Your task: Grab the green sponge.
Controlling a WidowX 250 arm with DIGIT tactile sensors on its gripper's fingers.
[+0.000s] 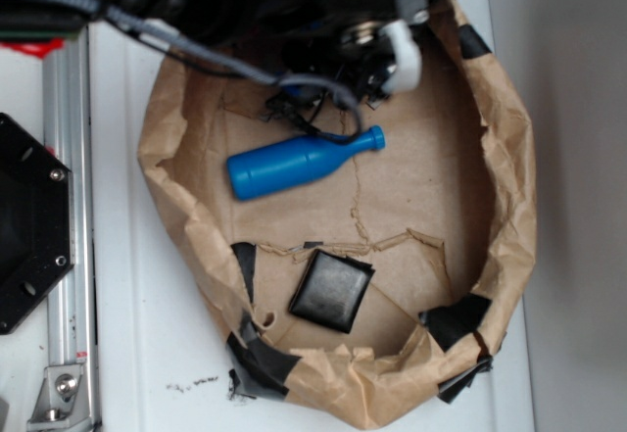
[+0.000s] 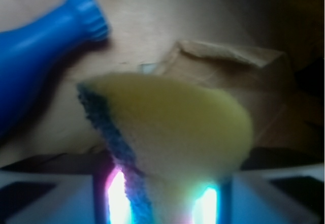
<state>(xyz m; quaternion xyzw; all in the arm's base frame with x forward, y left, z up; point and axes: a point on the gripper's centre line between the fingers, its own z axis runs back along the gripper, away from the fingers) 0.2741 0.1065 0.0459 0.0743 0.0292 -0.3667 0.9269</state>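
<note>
The pincer [image 2: 162, 203] clenches the sponge [image 2: 172, 132] at its near end; the bottle [image 2: 45, 51] lies ahead-left. Lift straight, keeping the squeeze firm.

A white worktop [image 1: 147, 354] is carrying a brown paper enclosure [image 1: 509, 207] patched with black tape [image 1: 260, 363]. An aluminium rail [image 1: 69, 207] is running along the worktop's left edge beside a black plate [image 1: 29, 226]. Small dark scuffs [image 1: 191, 385] are showing near the front edge.
</note>
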